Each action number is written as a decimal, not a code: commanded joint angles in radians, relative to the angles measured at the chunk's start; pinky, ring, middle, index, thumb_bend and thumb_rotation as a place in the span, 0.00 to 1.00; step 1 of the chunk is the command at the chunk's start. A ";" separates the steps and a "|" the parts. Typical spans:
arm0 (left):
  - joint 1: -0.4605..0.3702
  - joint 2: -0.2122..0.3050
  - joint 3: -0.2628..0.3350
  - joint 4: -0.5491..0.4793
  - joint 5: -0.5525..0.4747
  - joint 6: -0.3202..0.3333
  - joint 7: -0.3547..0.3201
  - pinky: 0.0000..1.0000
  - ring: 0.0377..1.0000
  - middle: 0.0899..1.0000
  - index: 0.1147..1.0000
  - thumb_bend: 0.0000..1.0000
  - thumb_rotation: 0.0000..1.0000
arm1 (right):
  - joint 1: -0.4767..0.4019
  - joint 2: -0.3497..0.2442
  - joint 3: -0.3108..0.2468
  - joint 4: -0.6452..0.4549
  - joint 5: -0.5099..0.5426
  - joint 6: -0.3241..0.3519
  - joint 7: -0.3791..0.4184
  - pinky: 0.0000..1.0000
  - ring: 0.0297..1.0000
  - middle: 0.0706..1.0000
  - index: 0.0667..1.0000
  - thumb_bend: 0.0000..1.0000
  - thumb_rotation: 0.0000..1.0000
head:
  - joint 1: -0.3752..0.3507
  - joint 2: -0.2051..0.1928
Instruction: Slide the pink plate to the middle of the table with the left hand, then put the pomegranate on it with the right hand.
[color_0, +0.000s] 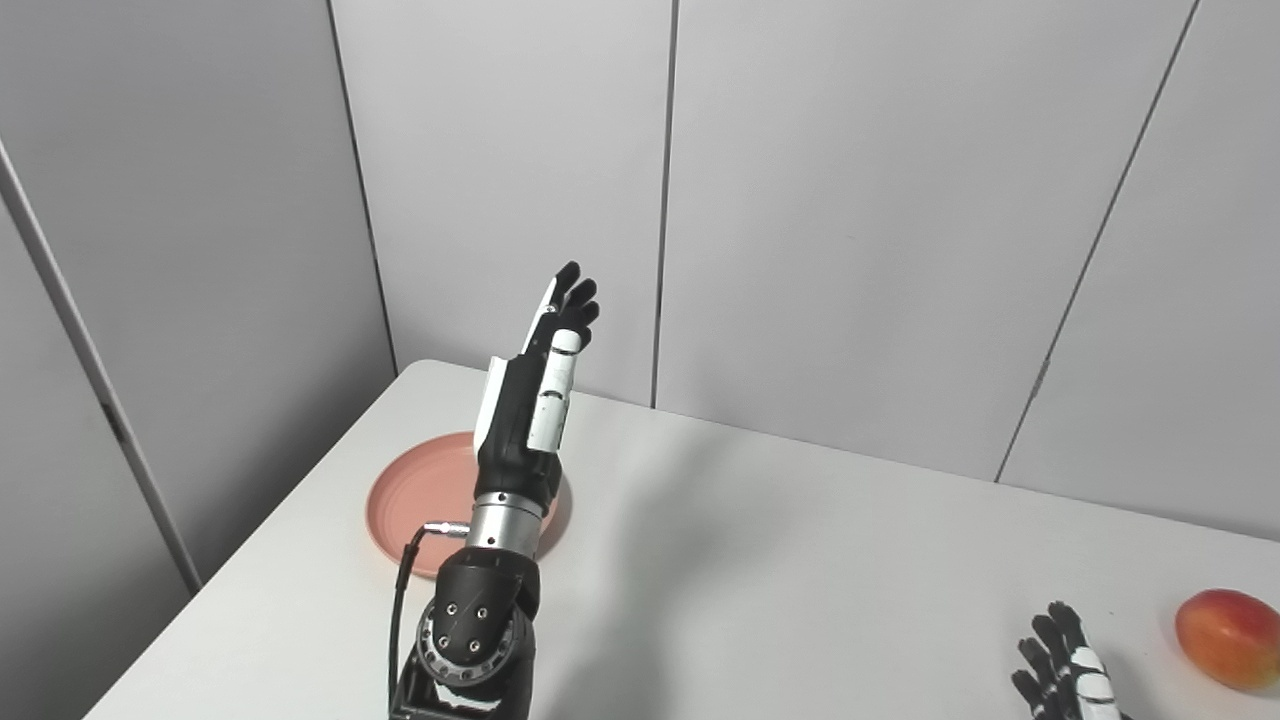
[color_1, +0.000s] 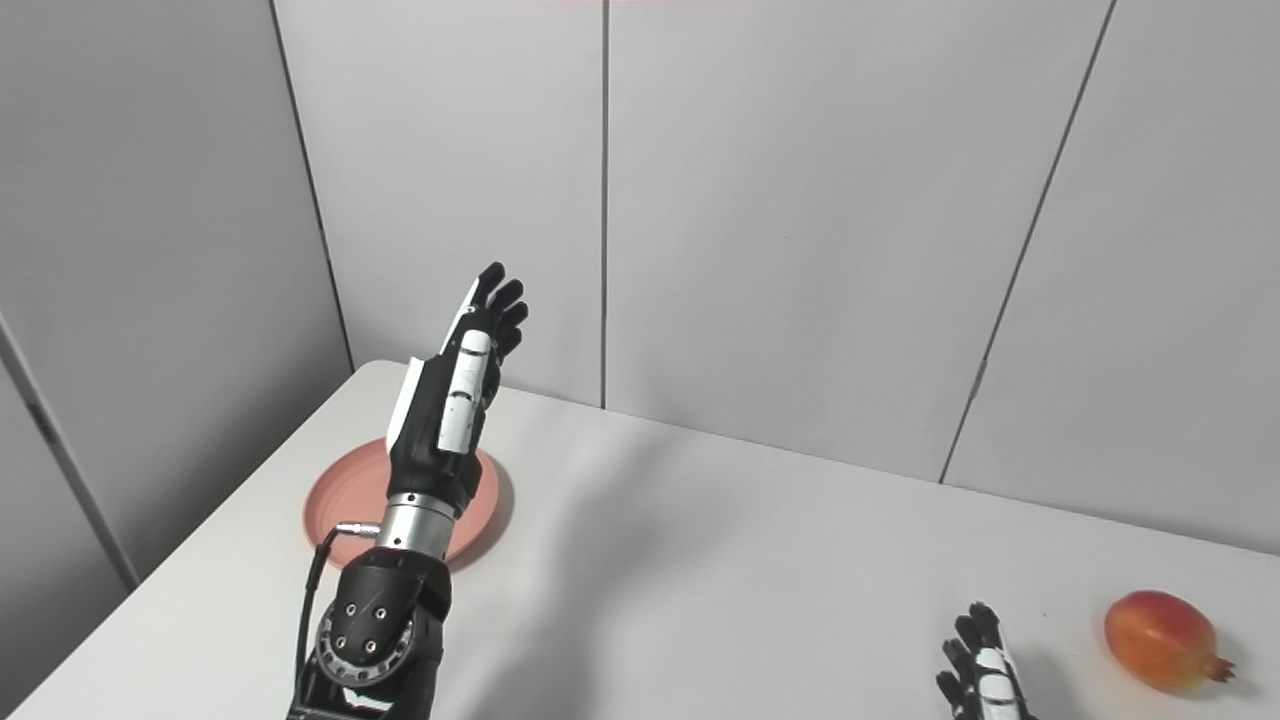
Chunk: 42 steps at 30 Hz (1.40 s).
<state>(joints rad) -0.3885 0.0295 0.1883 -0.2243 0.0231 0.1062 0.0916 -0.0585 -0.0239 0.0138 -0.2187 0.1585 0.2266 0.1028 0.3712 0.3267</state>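
Observation:
The pink plate (color_0: 415, 495) lies on the white table (color_0: 750, 560) near its far left corner, partly hidden by my left arm. My left hand (color_0: 540, 385) is raised above the plate, fingers stretched upward and apart, holding nothing. A red-orange pomegranate (color_1: 1160, 625) rests on the table at the right edge. My right hand (color_1: 975, 670) shows only its fingertips at the bottom, just left of the pomegranate and not touching it; its fingers look spread.
Grey wall panels (color_0: 850, 200) stand close behind the table's far edge. The table's left edge (color_0: 250, 550) runs diagonally beside the plate.

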 joint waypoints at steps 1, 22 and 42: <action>-0.040 0.022 0.017 -0.031 0.007 -0.003 0.028 0.94 0.93 0.94 0.93 0.46 1.00 | -0.025 -0.004 -0.006 -0.023 0.009 -0.009 0.004 1.00 1.00 1.00 1.00 0.14 1.00 | 0.004 0.002; 0.013 0.101 0.174 -0.009 -0.028 -0.013 0.121 0.95 0.94 0.94 0.92 0.46 1.00 | -0.025 -0.015 -0.008 -0.043 0.014 0.008 0.002 1.00 1.00 1.00 1.00 0.13 1.00 | 0.016 0.014; 0.042 0.143 0.268 0.082 -0.123 -0.060 0.146 0.96 0.95 0.94 0.91 0.41 1.00 | -0.025 -0.030 -0.010 -0.054 0.028 0.015 0.010 1.00 1.00 1.00 1.00 0.12 1.00 | 0.028 0.027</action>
<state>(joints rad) -0.3302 0.1478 0.4543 -0.1224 -0.0946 0.0923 0.2295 -0.0583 -0.0494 0.0094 -0.2315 0.1766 0.2442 0.1061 0.4004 0.3528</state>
